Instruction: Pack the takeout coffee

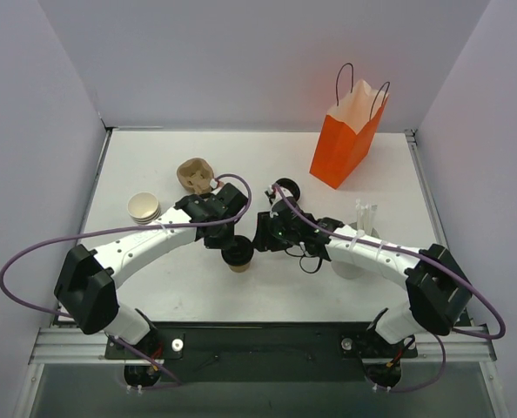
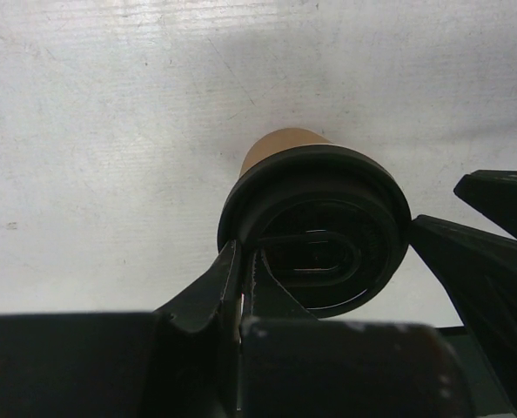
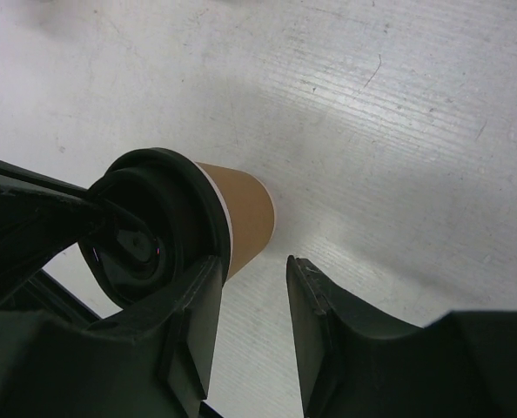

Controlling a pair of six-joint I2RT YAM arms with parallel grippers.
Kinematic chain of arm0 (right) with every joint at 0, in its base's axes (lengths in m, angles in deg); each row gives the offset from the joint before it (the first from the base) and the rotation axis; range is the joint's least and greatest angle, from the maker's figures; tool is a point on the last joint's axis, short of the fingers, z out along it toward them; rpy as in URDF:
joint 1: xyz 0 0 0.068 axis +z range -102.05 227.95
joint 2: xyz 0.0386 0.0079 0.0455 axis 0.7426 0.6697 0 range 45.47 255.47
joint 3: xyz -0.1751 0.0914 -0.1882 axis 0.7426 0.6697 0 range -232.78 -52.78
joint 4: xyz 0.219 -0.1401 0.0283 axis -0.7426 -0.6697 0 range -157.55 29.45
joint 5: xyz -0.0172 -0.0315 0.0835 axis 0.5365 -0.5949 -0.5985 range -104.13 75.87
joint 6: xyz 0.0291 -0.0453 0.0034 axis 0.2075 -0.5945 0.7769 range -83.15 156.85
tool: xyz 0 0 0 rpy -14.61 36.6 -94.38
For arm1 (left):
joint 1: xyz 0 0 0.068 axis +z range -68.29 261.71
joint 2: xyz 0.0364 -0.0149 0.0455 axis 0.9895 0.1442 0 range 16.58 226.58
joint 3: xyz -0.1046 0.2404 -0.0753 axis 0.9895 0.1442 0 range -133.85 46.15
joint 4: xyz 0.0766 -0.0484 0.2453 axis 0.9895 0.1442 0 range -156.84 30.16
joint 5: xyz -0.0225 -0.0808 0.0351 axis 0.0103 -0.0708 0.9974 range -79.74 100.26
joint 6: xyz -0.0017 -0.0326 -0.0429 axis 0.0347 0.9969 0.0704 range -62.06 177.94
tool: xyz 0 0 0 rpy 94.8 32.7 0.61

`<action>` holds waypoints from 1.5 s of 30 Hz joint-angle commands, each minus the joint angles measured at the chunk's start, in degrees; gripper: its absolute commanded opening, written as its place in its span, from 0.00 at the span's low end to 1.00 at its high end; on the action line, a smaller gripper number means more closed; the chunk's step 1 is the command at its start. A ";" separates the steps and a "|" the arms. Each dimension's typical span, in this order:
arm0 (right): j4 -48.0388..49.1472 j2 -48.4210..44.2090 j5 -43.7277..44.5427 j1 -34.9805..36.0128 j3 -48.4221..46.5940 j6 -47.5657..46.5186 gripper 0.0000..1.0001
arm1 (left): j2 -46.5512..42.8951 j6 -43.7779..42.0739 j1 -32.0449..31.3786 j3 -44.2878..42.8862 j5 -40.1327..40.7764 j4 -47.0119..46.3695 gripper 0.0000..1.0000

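The takeout coffee, a small tan-brown paper cup (image 1: pixel 238 254) with a black lid on it, stands upright mid-table between the two grippers. In the left wrist view the lid (image 2: pixel 315 228) fills the middle, with the brown cup wall (image 2: pixel 280 144) behind it. My left gripper (image 2: pixel 244 252) is shut, its tips resting on the lid's near rim; from above it sits over the cup (image 1: pixel 226 235). My right gripper (image 3: pixel 254 266) is open and empty. The cup (image 3: pixel 245 218) stands just outside its left finger, not between the jaws. From above the right gripper (image 1: pixel 260 235) is right of the cup.
The orange paper bag (image 1: pixel 345 139) stands open at the back right. A brown pulp cup carrier (image 1: pixel 196 174) and a stack of pale cups (image 1: pixel 144 207) lie at the left. A black ring-shaped lid (image 1: pixel 286 189) lies mid-table. A white cup (image 1: pixel 350 263) sits under the right arm.
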 commanded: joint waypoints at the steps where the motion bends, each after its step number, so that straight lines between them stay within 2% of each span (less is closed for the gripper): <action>1: 0.16 0.61 0.98 -0.40 1.21 0.60 0.36 | -0.65 -0.15 0.32 2.91 -1.19 -5.48 0.06; 13: -1.16 -4.13 -0.77 -0.40 -1.08 1.39 0.38 | -0.83 1.00 1.55 4.76 -1.90 -7.51 0.05; 21: -0.81 -3.08 -3.68 -0.66 -2.66 2.45 0.40 | -0.21 1.35 1.64 7.22 -1.63 -8.21 0.04; 25: 0.24 -0.97 -4.82 -1.36 -2.48 2.54 0.38 | -0.13 1.35 1.64 7.57 -1.55 -8.48 0.05; 34: 4.19 0.70 -1.66 -3.12 4.98 4.64 0.30 | 0.31 1.96 1.55 10.73 -1.98 -10.14 0.05; 45: 7.53 1.14 2.03 -3.03 12.89 9.39 0.25 | 0.40 3.11 1.64 13.90 -1.98 -11.29 0.05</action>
